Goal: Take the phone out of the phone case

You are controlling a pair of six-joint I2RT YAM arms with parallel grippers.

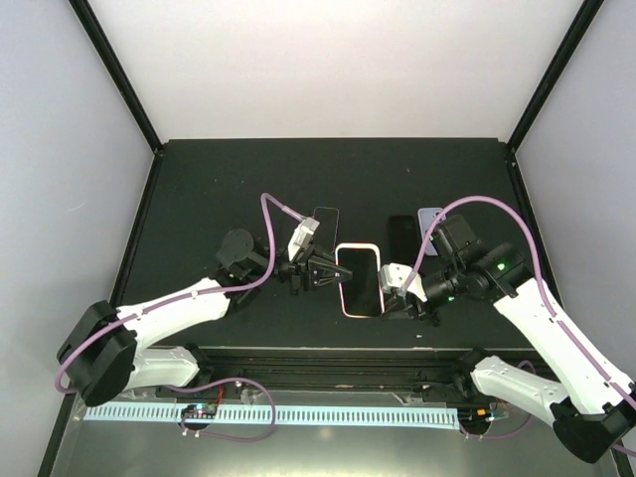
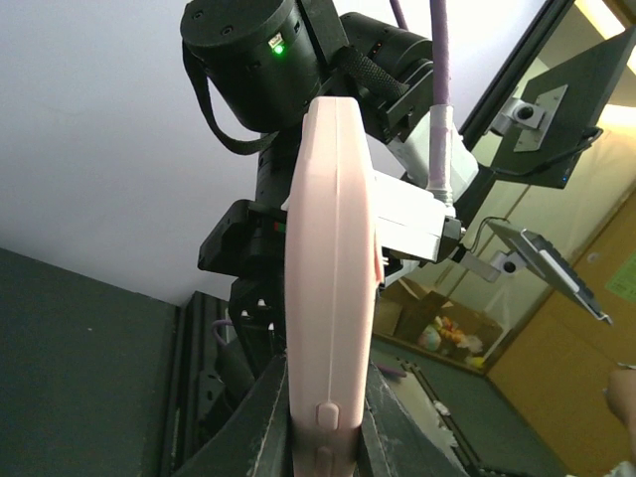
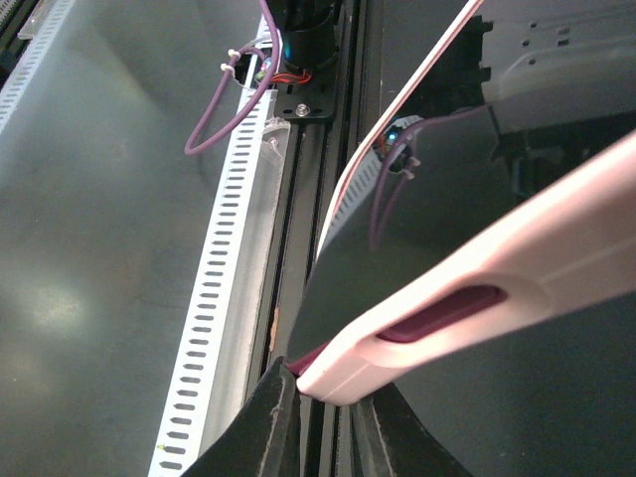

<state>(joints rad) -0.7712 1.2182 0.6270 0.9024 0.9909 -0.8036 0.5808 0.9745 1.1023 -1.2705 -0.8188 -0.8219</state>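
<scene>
Both sides of the pink phone case (image 1: 360,245) are clamped: we see our left hand (image 1: 323,270) pinching its left edge, our right hand (image 1: 390,288) its right edge. The phone (image 1: 361,281) sits inside.

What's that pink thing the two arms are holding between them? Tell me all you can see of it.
A pale pink phone case, smooth and rubbery-looking, with rounded corners and raised side buttons. The dark-screened phone sits inside it, screen up. The left claw pinches one long edge and the right claw the opposite one, over the black table.
</scene>
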